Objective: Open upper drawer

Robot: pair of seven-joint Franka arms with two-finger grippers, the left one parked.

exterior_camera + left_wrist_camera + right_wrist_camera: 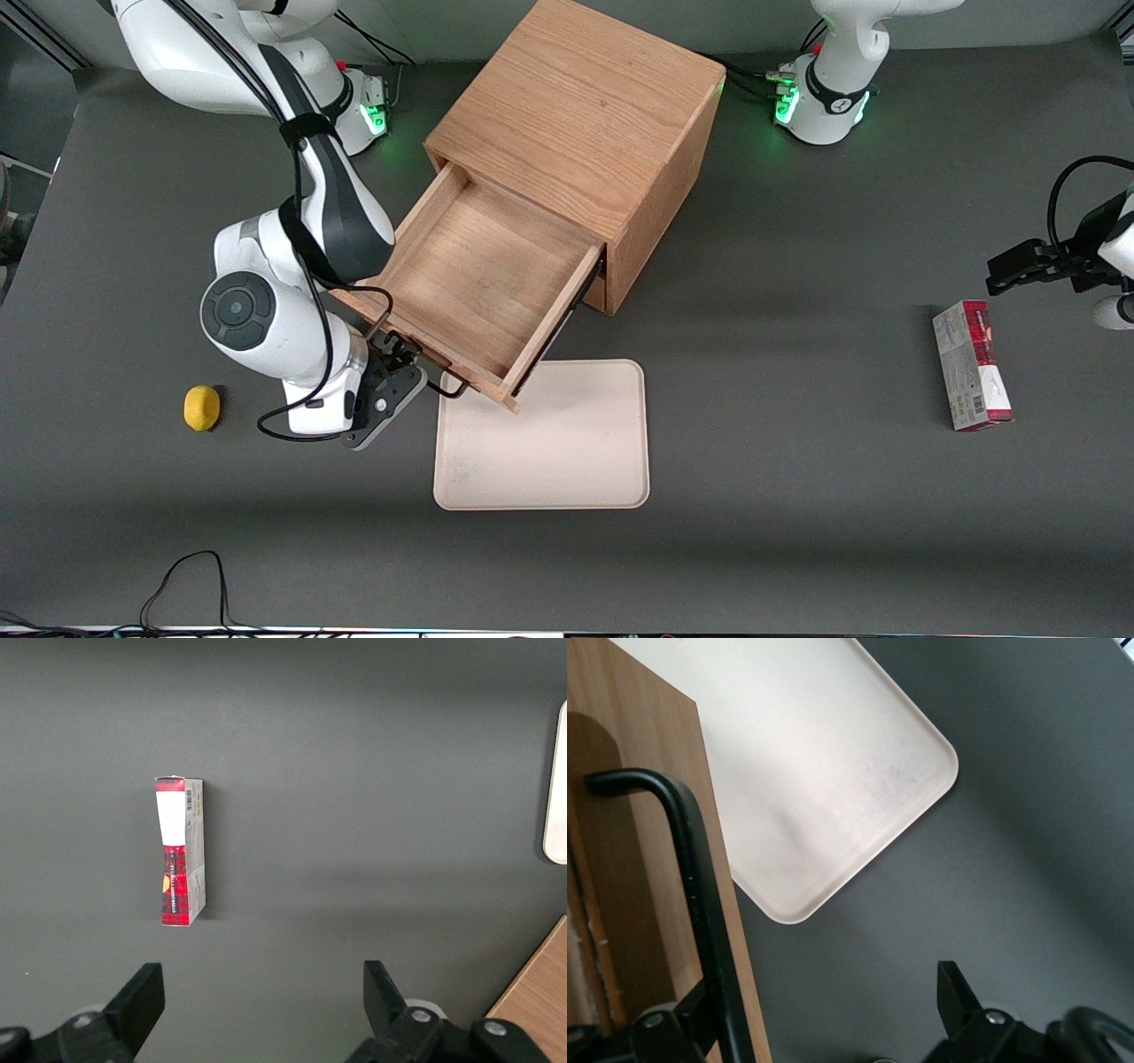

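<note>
Now, starting toward my working end of the table [797, 532], a yellow lemon [202, 408] lies alone. Nearer the middle, my gripper [396, 353] hangs at the front of the upper drawer [483, 266], jaws spread wide and released, with the black handle [700, 904] running just beside one finger [698, 1014]. That drawer stands pulled well out of the oak cabinet [585, 115], its wooden bottom bare. One front corner overhangs a pale tray [567, 452]. Toward the parked arm's end lies a red and white box [970, 365].
</note>
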